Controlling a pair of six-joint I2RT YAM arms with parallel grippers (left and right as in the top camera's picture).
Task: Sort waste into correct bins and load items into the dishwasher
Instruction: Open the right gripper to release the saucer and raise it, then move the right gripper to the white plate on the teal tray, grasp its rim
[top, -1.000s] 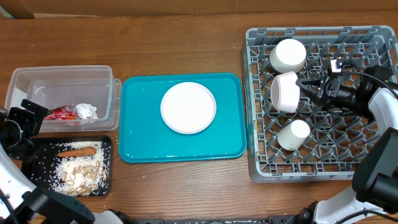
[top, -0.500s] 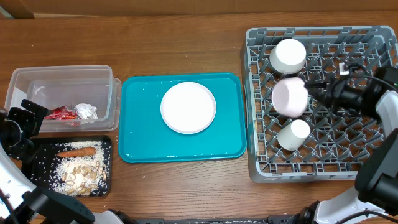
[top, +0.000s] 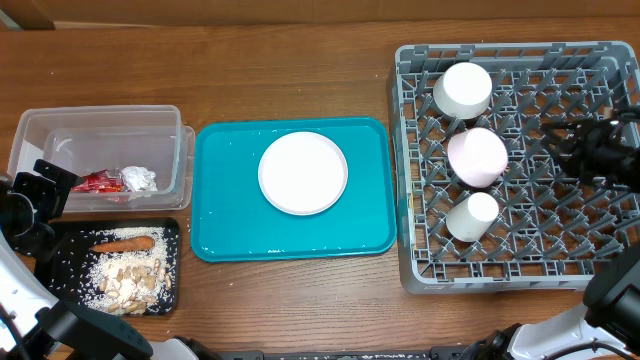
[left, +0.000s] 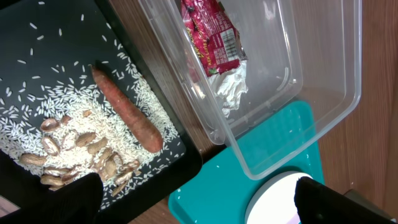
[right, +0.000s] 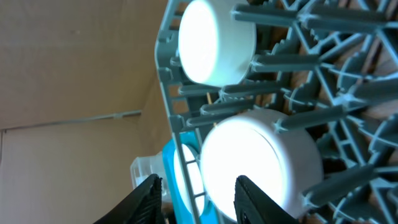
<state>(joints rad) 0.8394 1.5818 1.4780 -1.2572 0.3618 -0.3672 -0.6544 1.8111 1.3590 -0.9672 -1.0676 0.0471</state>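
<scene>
In the grey dishwasher rack a white bowl lies tipped among the pegs, between two white cups. My right gripper is open to the bowl's right, clear of it. In the right wrist view its jaws are apart, with the bowl beyond them. A white plate lies on the teal tray. The clear tub holds a red wrapper and a foil ball. The black tray holds a carrot and beige scraps. My left gripper hangs open above the trays, holding nothing.
Rice grains are scattered over the black tray. The rack takes up the table's right end, and its upright pegs surround the dishes. Bare wooden table runs along the back.
My right gripper has opened, let go of the bowl and drawn back to the right. The bowl has dropped from standing on edge to lying tipped in the rack. The left arm is unchanged.
</scene>
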